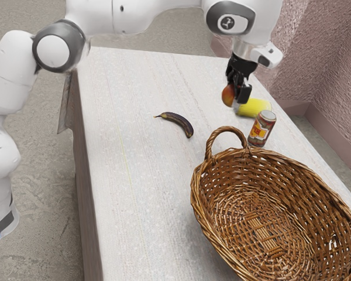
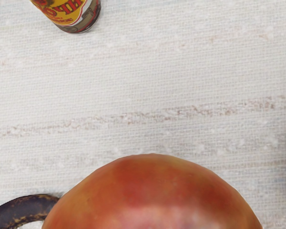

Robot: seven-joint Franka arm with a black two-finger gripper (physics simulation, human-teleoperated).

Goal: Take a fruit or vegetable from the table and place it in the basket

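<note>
My gripper (image 1: pixel 237 93) is in the exterior view's upper right, shut on a round red-orange fruit (image 1: pixel 227 95) held above the table's far part. In the wrist view the same fruit (image 2: pixel 155 195) looms large at the lower edge. The wicker basket (image 1: pixel 200 202) stands at the exterior view's lower right, its looped handle towards the gripper, and its visible inside holds nothing. A dark, spotted banana (image 1: pixel 179 122) lies on the table apart from the basket; part of the banana (image 2: pixel 21 210) appears beside the fruit in the wrist view.
A labelled can (image 1: pixel 262 129) stands by the basket's handle; the can (image 2: pixel 74 14) is also in the wrist view. Behind the gripper lies a yellow object (image 1: pixel 254 107) on the table (image 1: pixel 140 175). A pinkish wall rises beyond the table at the exterior view's right.
</note>
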